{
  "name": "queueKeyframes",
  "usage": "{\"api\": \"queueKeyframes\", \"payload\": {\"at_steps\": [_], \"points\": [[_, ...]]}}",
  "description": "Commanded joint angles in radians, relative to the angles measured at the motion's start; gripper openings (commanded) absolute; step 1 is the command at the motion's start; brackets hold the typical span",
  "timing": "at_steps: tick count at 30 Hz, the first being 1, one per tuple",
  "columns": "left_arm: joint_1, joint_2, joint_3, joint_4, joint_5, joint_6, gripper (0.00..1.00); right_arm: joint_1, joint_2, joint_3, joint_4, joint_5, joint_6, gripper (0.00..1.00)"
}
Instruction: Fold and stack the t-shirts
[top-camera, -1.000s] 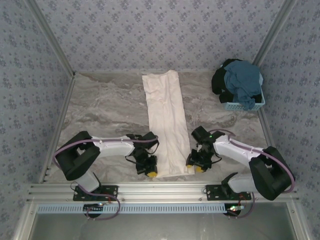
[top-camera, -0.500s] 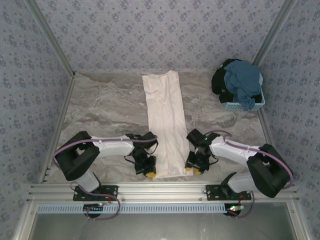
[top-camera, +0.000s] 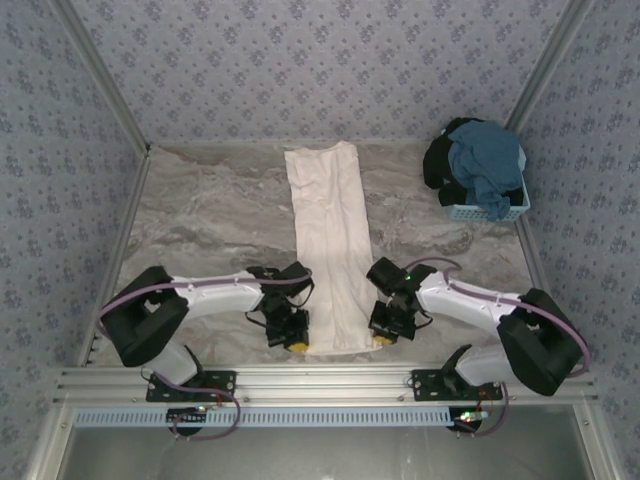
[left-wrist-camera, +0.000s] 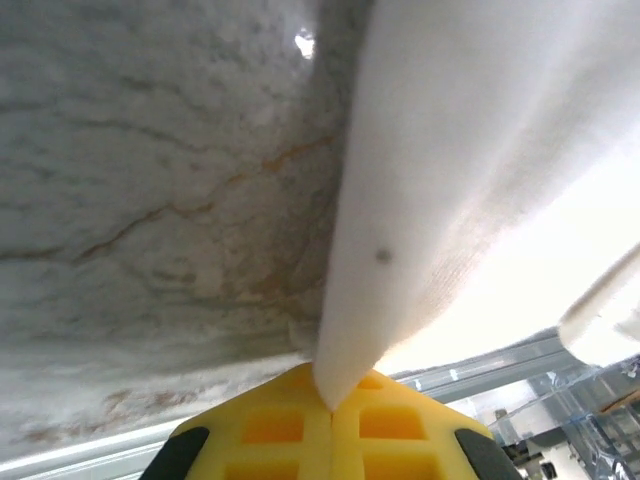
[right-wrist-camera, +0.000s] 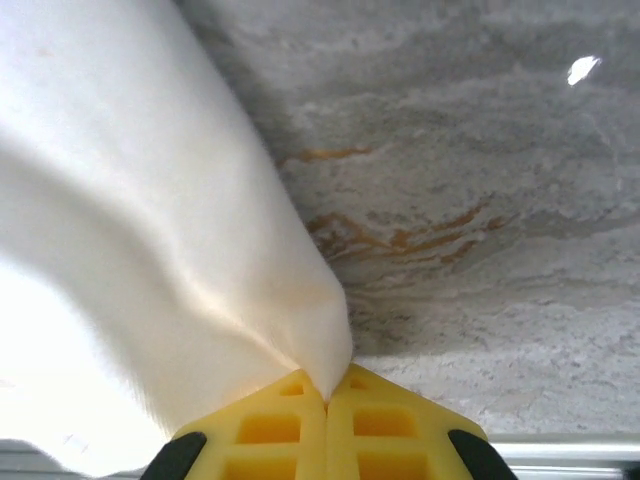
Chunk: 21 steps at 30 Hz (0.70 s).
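A long cream-white t-shirt (top-camera: 328, 235), folded into a narrow strip, runs from the table's far middle toward the near edge. My left gripper (top-camera: 296, 342) is shut on its near left corner; the cloth (left-wrist-camera: 420, 200) rises out of the closed yellow fingers (left-wrist-camera: 270, 425). My right gripper (top-camera: 385, 338) is shut on the near right corner, where the cloth (right-wrist-camera: 150, 250) is pinched between the yellow fingers (right-wrist-camera: 400, 425). Both near corners are lifted a little off the marble table (top-camera: 210, 215). A teal-blue t-shirt (top-camera: 484, 160) and a black one (top-camera: 440, 160) are heaped over the basket.
The small light-blue lattice basket (top-camera: 470, 210) stands at the far right, near the right wall. A metal rail (top-camera: 320, 380) runs along the near edge behind both arm bases. Patterned walls close in the left, far and right sides.
The right gripper has closed on the shirt's near right corner; the near hem lies about where it did. The right gripper shifted left.
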Motion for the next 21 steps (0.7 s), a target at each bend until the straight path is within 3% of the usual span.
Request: {"api": "queueKeyframes", "payload": {"at_steps": [1, 10, 21], "points": [[0.021, -0.094, 0.033, -0.046, -0.07, -0.012, 0.0, -0.006, -0.045, 0.064, -0.089, 0.036, 0.012, 0.0], [0.163, -0.154, 0.123, -0.01, -0.047, -0.034, 0.0, -0.119, -0.014, 0.264, -0.176, 0.045, -0.054, 0.0], [0.359, 0.016, 0.332, -0.036, -0.051, 0.053, 0.0, -0.277, 0.249, 0.549, -0.136, 0.042, -0.167, 0.0]]}}
